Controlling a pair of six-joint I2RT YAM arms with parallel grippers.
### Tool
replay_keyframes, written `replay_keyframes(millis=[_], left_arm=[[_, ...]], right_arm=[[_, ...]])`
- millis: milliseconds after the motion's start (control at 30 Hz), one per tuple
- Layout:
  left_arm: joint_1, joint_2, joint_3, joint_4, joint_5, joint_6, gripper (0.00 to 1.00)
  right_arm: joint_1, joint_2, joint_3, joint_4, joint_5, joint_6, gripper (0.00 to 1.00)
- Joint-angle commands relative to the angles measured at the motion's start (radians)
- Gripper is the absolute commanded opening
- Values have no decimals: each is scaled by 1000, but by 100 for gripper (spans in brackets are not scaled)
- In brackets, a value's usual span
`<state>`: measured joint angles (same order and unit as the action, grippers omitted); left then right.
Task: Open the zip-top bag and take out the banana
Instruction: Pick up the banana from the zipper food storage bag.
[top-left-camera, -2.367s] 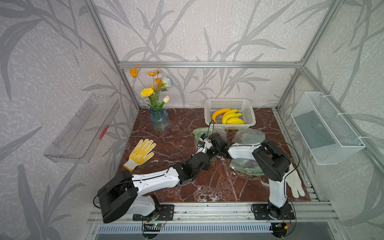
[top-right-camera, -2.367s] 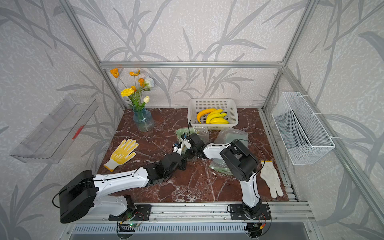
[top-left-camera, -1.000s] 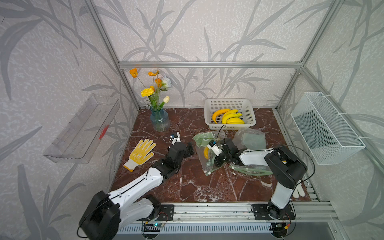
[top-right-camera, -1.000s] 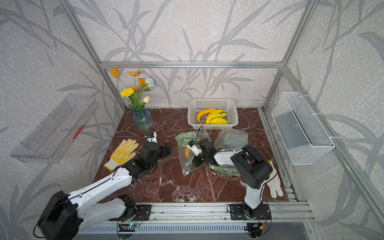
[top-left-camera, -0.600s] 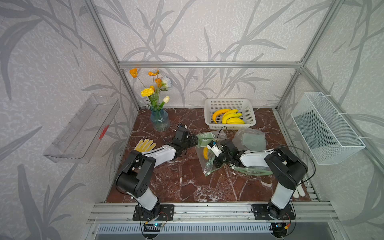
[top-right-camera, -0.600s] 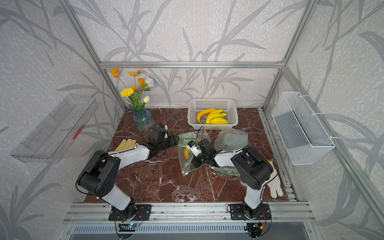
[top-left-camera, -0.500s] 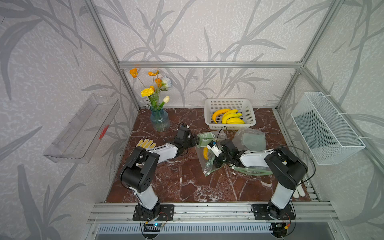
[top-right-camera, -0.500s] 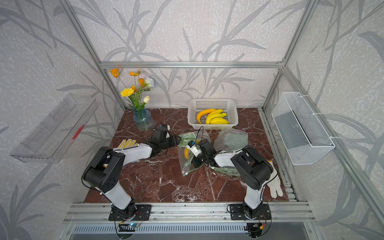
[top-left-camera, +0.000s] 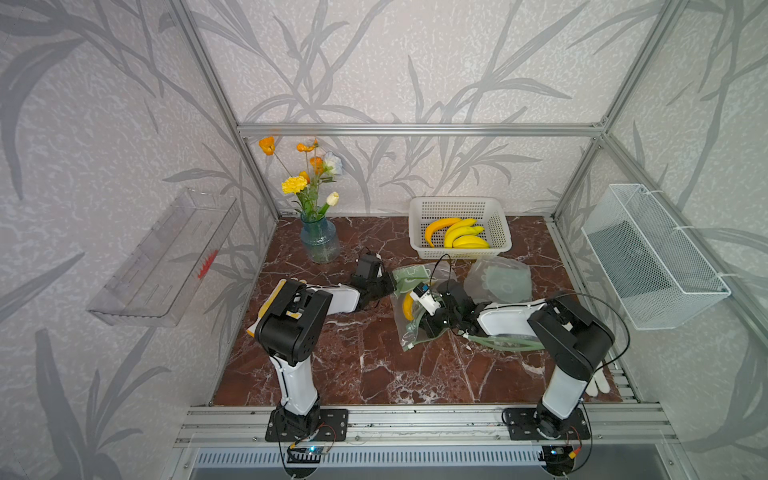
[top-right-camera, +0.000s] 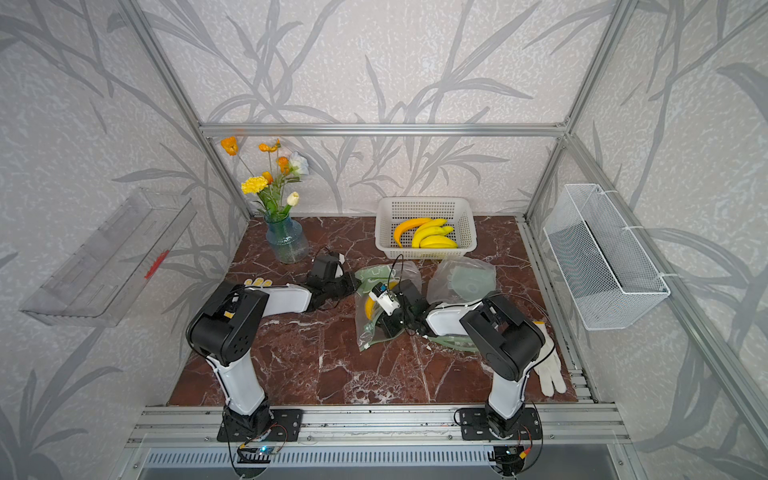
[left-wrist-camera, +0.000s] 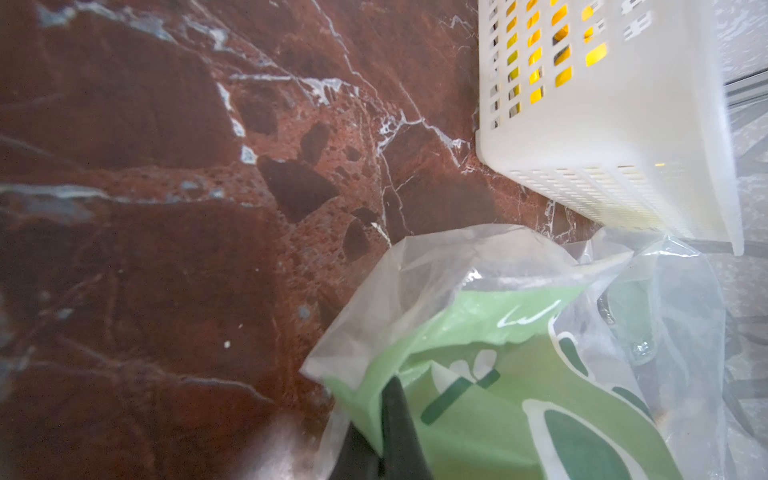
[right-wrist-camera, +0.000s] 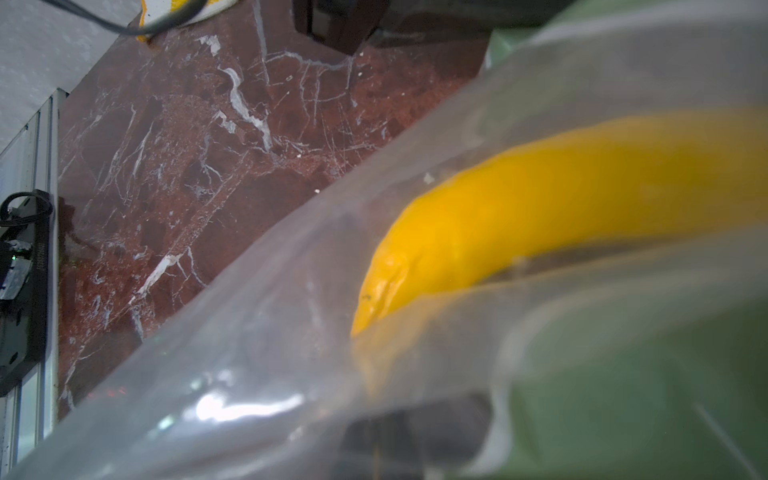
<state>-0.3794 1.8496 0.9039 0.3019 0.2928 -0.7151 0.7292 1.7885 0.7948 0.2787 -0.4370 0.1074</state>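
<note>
Grips on the zip-top bag (top-left-camera: 402, 330) look set, mid-table: the left gripper (top-left-camera: 387, 286) is clamped on its far green corner, the right gripper (top-left-camera: 430, 324) pinched shut on the film nearer the front rail (top-left-camera: 415, 415). The banana (top-left-camera: 408, 306) lies inside, long axis front to back, one tip toward the front. Next, the holds likely need pulling apart to spread the mouth; whether the zip is open, I cannot tell.

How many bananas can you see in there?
5: one banana inside the zip-top bag; four in the white basket behind it: an orange one, three yellow ones. More may hide beneath.
</note>
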Motion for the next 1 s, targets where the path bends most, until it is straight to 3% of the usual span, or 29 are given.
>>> replay_keyframes(millis=[0,267,467,667,833,967], left_arm=[[30,1,57,-55,-45,79,0],[109,-11,116,-228,-169,193,0],[112,34,179,-278,-220,260,0],[112,42,194,-279,-207,286,0],[112,35,184,-277,-212,301,0],[111,40,184,-280,-227,317,0]], right_arm=[[14,-107,-13,-48,-22,13,0],[32,-463,-129,-352,-135,13,0],[59,-781,-239,-535,-282,84,0],[59,-1150,-272,-582,-180,180,0],[55,-1155,-150,-637,-56,114,0],[53,-1067,-31,-605,-140,50,0]])
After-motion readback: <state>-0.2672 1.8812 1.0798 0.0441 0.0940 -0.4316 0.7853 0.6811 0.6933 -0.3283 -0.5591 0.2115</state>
